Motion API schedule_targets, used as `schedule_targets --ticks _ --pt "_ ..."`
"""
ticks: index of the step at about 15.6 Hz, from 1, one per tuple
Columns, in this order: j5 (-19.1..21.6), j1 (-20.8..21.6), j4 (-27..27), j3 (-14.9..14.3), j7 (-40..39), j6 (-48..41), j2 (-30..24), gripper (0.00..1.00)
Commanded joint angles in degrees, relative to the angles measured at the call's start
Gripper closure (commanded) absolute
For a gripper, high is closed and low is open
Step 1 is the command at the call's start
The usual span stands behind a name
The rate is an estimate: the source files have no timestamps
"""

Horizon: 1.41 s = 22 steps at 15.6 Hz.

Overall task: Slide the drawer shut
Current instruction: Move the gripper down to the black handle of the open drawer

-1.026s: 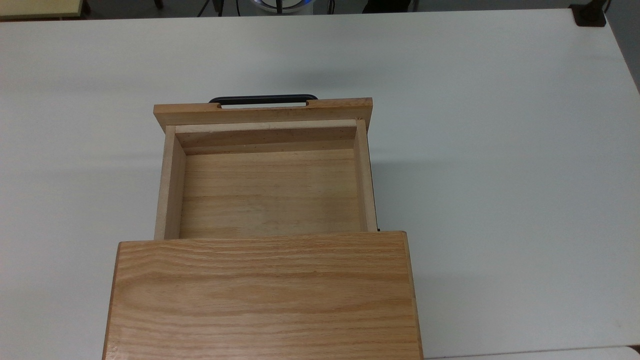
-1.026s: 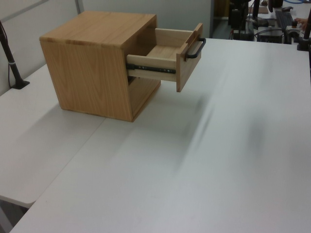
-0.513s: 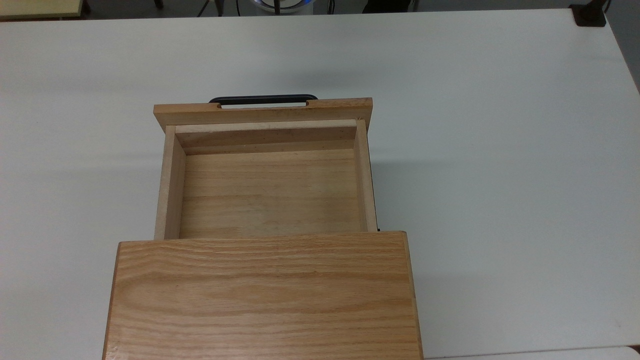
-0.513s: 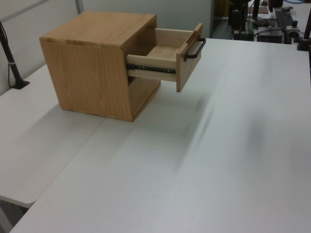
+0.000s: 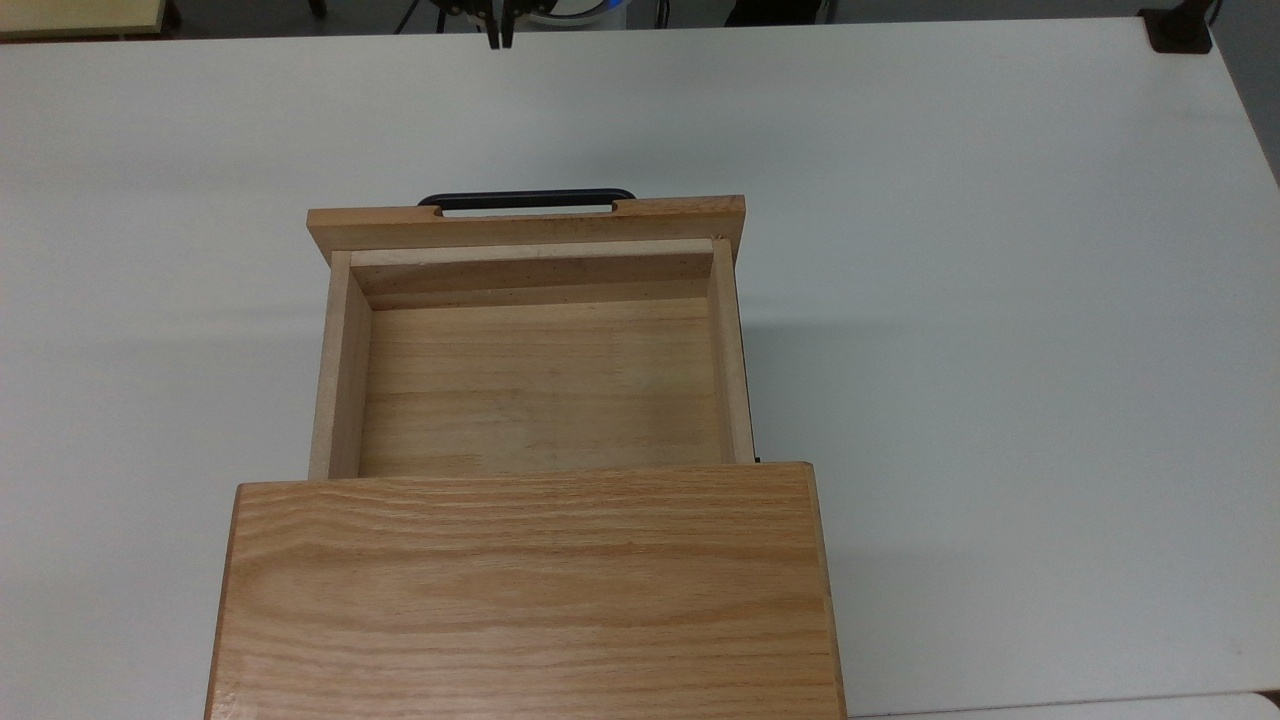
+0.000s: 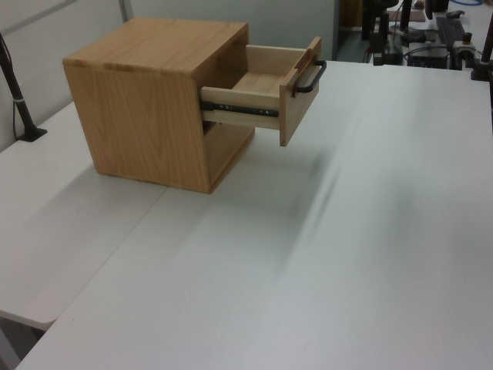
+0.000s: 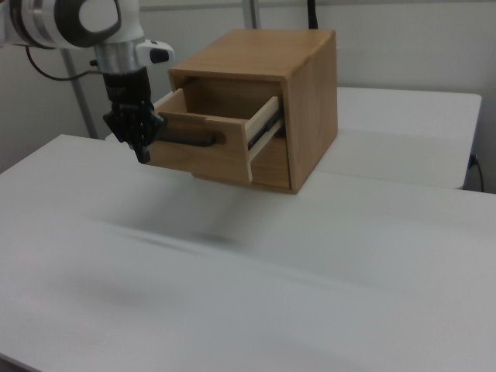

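The drawer (image 5: 540, 390) stands pulled far out of the oak cabinet (image 5: 525, 590), its light wooden tray empty. Its wider front panel (image 5: 525, 225) carries a black bar handle (image 5: 527, 198) facing the top view's upper edge. In the right view the drawer (image 7: 209, 155) juts to the right view's left from the cabinet (image 7: 287, 85). My gripper (image 7: 142, 155) hangs fingers-down just off the left end of the handle (image 7: 190, 141), shut and holding nothing. In the top view the gripper (image 5: 499, 38) is at the table's far edge, apart from the handle. The left view has the drawer (image 6: 266, 96) on its black slide rail.
The cabinet sits on a white table (image 5: 1000, 300) with wide bare surface on both sides and ahead of the drawer. A black clamp (image 5: 1180, 30) sits at the far right corner. A black post (image 6: 19, 108) stands behind the cabinet in the left view.
My gripper's fingers have come into the top view at its upper edge, nearer the handle. The drawer has not moved.
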Motion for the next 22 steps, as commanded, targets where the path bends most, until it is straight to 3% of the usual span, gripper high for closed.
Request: schedule_targets --ticks 1,6,22 --pt "0.01 0.59 -0.17 -0.07 -2.75 3.02 2.10 1.00" --pt "-0.17 0.68 0.36 -0.07 -3.81 4.08 5.78 1.00" --pt "0.71 2.26 1.84 0.02 3.22 26.66 13.43 1.00"
